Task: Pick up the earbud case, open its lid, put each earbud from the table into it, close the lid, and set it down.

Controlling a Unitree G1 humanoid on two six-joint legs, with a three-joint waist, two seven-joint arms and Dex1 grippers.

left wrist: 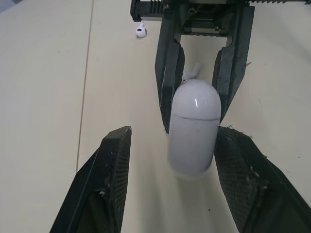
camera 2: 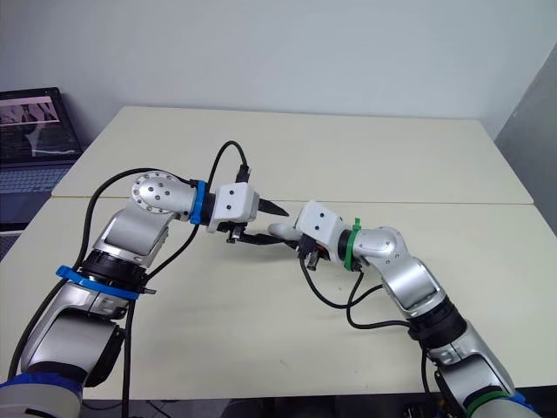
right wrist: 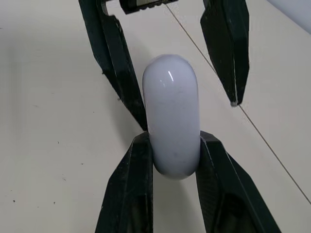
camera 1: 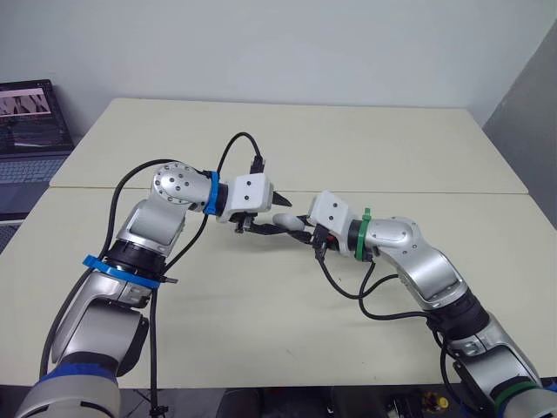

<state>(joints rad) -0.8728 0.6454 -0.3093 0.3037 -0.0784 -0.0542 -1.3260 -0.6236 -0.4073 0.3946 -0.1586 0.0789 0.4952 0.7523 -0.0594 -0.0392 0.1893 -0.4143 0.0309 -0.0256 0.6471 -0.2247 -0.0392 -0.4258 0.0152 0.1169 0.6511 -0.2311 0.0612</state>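
white earbud case (right wrist: pixel 171 116) between facing jaws

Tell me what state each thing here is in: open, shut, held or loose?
earbud case: lid closed, clamped in the right pincer.
right pincer: shut on the earbud case.
left pincer: open, straddling the case.
earbud: loose on the table, outside the case.
second earbud: partly hidden behind the case.
laptop: open, screen lit.

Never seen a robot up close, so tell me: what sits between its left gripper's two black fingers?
A glossy white pill-shaped earbud case, clamped by the right gripper, sits between the fingers of the open left gripper; the left wrist view shows it.
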